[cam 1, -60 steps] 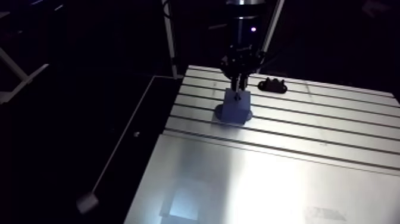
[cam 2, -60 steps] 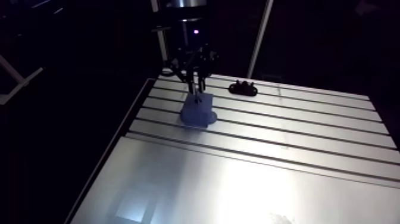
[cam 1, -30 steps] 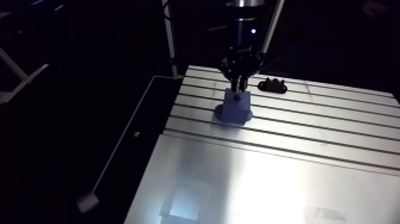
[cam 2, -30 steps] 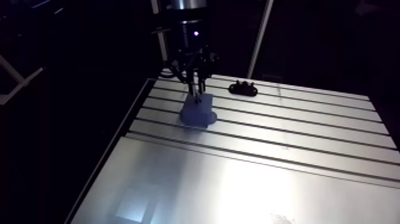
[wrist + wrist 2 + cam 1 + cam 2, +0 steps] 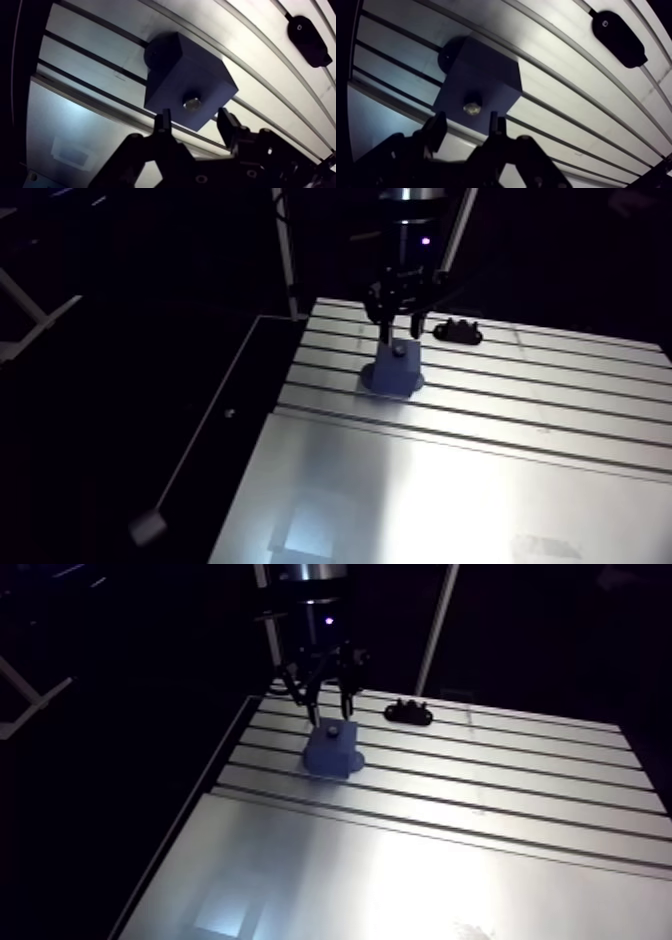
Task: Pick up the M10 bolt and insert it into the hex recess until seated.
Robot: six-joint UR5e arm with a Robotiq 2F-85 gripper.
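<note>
My claw (image 5: 194, 120) hangs wide open and empty, fingers either side of the air just above the dark blue block (image 5: 185, 70). The M10 bolt (image 5: 192, 103) stands in the block's top face, only its head showing. I judge it seated in the hex recess, hence no grip. The block sits toward the far left corner of the slotted table (image 5: 90, 30), and a black holder (image 5: 309, 40) lies by the far edge.

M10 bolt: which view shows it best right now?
The wrist view. The bolt shows close up as a shiny end sitting in the top face of the dark blue block, just ahead of the open end effector. The arm view shows it only as a tiny speck on the block's top.
</note>
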